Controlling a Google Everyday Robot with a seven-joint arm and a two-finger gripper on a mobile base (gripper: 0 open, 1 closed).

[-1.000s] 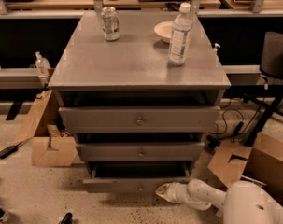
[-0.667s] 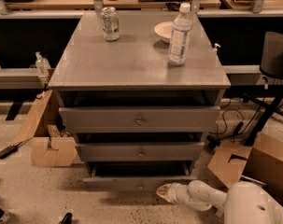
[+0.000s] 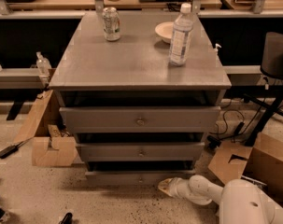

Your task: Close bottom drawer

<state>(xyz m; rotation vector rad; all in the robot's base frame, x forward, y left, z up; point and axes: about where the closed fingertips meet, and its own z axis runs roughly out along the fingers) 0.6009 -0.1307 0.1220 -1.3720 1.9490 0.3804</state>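
The grey cabinet (image 3: 131, 64) has three drawers. The bottom drawer (image 3: 131, 176) is the narrowest and lowest, its thin front panel just ahead of the cabinet face, with a dark gap above it. My gripper (image 3: 165, 186) is low at the floor, at the right end of that front panel, on the end of my white arm (image 3: 201, 192) that comes in from the lower right. The mid-width drawer (image 3: 140, 151) and the widest drawer (image 3: 140, 119) above stand slightly out.
On the cabinet top stand a can (image 3: 111, 24), a plastic water bottle (image 3: 180, 34) and a bowl (image 3: 165, 31). Cardboard boxes sit at the left (image 3: 50, 146) and the right (image 3: 267, 164). A black chair (image 3: 274, 59) is at the right.
The bottom drawer has slid back toward the cabinet; its front now stands out less. My gripper has followed it inward.
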